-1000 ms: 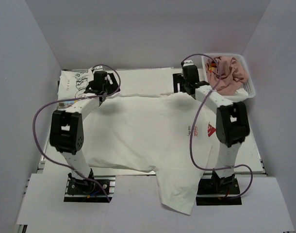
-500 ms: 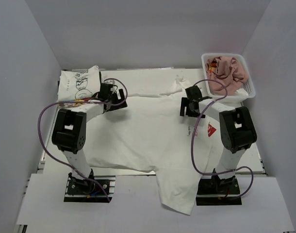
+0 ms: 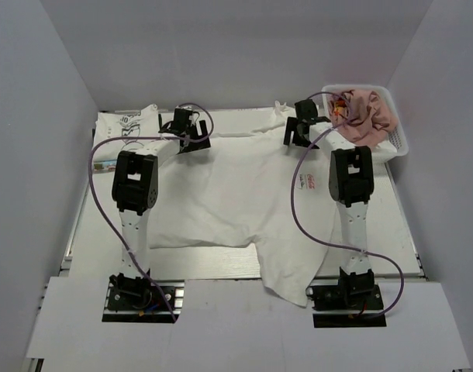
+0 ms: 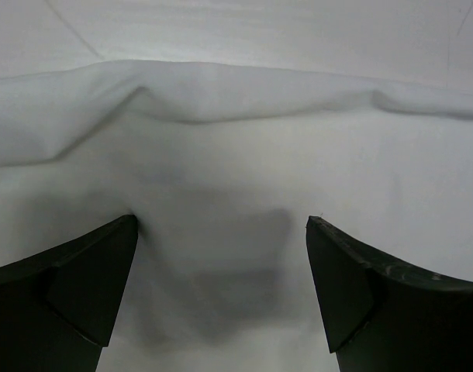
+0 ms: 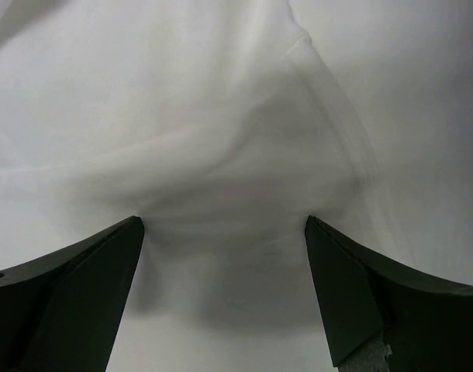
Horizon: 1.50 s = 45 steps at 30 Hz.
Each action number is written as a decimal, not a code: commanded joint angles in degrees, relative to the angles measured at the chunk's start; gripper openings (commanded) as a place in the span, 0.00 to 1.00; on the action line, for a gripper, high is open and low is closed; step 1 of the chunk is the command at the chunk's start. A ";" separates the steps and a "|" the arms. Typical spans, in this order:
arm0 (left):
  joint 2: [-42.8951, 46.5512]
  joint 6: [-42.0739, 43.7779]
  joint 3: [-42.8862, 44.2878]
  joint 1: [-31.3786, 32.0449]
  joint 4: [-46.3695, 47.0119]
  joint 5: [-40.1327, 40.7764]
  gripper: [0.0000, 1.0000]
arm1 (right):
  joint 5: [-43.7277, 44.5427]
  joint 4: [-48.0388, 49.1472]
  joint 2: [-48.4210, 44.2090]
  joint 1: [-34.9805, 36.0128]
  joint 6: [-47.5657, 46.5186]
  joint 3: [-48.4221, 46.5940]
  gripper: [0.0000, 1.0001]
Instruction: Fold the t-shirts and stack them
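Change: both arms are stretched out again to the far hem of the Coca-Cola tee (image 3: 221,194), after they had drawn back toward the near side half a second ago. The tee now lies a little farther up the worktop (image 3: 399,232) than one second ago.
Meaning: I judge this to be spreading and straightening. No fold is made yet, and a grasp at the far hem seems to be in preparation.
Left jaws: wide apart and holding nothing. There is only flat cloth below them, and a soft ridge of cloth lies just beyond the tips.
Right jaws: also wide apart and empty, over a shallow wrinkle near a seam.
Coca-Cola tee: spread over the middle of the worktop, with a small red mark showing on its right part.
Other tees: the cartoon tee (image 3: 120,132) lies in the far left corner. The pink tee (image 3: 368,112) is crumpled inside the basket (image 3: 359,87) at the far right.
Edges: one sleeve (image 3: 287,298) hangs over the near edge between the arm bases. The far right corner of the tee is bunched just beside the basket.
Open room: there are bare strips left and right of the tee. The back wall is close behind both jaws, so there is little room to go farther.
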State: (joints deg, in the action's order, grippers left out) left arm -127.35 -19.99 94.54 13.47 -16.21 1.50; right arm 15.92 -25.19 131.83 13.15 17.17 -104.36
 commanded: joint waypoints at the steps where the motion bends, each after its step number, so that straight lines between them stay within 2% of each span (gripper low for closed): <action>1: -6.05 -0.84 7.29 0.15 -5.94 -3.16 1.00 | -1.06 -8.54 11.56 -1.71 -4.24 -18.10 0.90; 2: -6.07 -0.84 8.89 0.15 -6.46 -3.17 1.00 | -1.77 -8.56 12.74 -1.90 -4.94 -22.60 0.90; 5: -9.31 -1.36 14.52 -0.38 -6.47 -5.09 1.00 | -7.65 -6.02 15.38 -3.65 -6.71 -27.20 0.90; 9: -11.08 -1.90 19.18 -0.38 -6.47 -5.63 1.00 | -12.74 4.69 12.76 -5.41 -9.51 -24.67 0.90; 12: -9.33 -1.90 21.29 -0.38 -7.00 -7.20 1.00 | -13.90 2.09 11.00 -4.71 -14.26 -28.25 0.90; 14: -6.44 -1.90 19.81 -0.38 -7.00 -7.21 1.00 | -13.64 0.57 7.07 -2.87 -16.19 -27.05 0.90; 15: -1.98 -1.90 16.32 -0.38 -7.00 -7.21 1.00 | -13.90 -0.90 5.21 -2.43 -16.72 -21.65 0.90; 16: 0.93 -1.90 13.85 -0.38 -6.47 -7.21 1.00 | -13.99 -0.04 -1.86 -0.68 -16.82 -18.98 0.90; 17: 4.18 -1.90 10.87 -0.38 -5.95 -7.21 1.00 | -13.38 0.75 -4.36 0.20 -16.90 -16.08 0.90; 18: 7.69 -1.90 3.79 -0.38 -4.46 -5.82 1.00 | -12.50 1.54 -7.00 0.82 -18.65 -13.27 0.90; 19: 15.47 -1.90 -0.28 -0.38 -3.93 -1.89 1.00 | -11.45 2.42 -14.86 2.22 -18.14 -4.02 0.90; 20: 19.55 -4.25 -4.50 -0.38 -3.92 0.15 1.00 | -8.66 4.78 -17.28 3.80 -17.53 -0.97 0.90; 21: 23.34 -5.92 -13.16 -0.38 -3.92 2.00 1.00 | -6.63 5.32 -19.74 4.51 -14.65 4.81 0.90; 22: 27.20 -8.20 -17.42 -1.08 -3.92 4.28 1.00 | -5.65 7.07 -24.73 5.74 -13.40 10.95 0.90; 23: 34.29 -13.36 -24.94 -1.87 -4.70 5.78 1.00 | -5.20 8.82 -29.22 6.62 -11.39 16.93 0.90; 25: 40.05 -17.52 -31.06 -1.87 -10.21 12.96 1.00 | -5.64 11.65 -37.48 7.77 -7.95 25.02 0.90; 26: 44.77 -24.50 -36.13 -1.87 -13.29 15.01 1.00 | -5.81 13.05 -39.26 8.90 -6.55 30.39 0.90; 29: 51.22 -31.83 -47.12 -1.87 -20.08 19.24 1.00 | -9.24 17.42 -51.37 10.57 2.06 43.51 0.90; 31: 55.88 -34.66 -51.54 -2.48 -23.32 19.95 1.00 | -10.74 18.51 -55.17 10.93 4.53 52.44 0.90; 32: 57.03 -38.07 -55.04 -2.49 -24.21 20.64 1.00 | -10.13 17.03 -60.41 11.46 5.50 53.98 0.90; 34: 59.92 -40.99 -57.97 -2.49 -24.22 21.35 1.00 | -8.81 15.00 -63.52 11.99 6.47 57.14 0.90; 35: 60.81 -42.31 -60.15 -3.01 -23.53 21.35 1.00 | -8.63 11.69 -67.89 12.08 6.65 58.90 0.90; 39: 64.85 -44.44 -63.16 -3.02 -20.10 20.83 1.00 | -10.38 4.04 -76.70 13.74 7.26 63.48 0.90; 43: 66.79 -44.96 -65.53 -3.54 -18.25 20.30 1.00 | -11.70 -4.15 -80.94 15.50 7.27 65.15 0.90; 45: 67.31 -45.58 -66.94 -3.54 -17.02 18.55 0.92 | -12.40 -7.66 -81.99 16.38 7.27 65.42 0.90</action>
State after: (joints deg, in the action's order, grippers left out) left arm -61.30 -63.33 29.61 10.22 -35.68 20.53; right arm 5.21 -24.77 50.92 28.21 23.62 -40.27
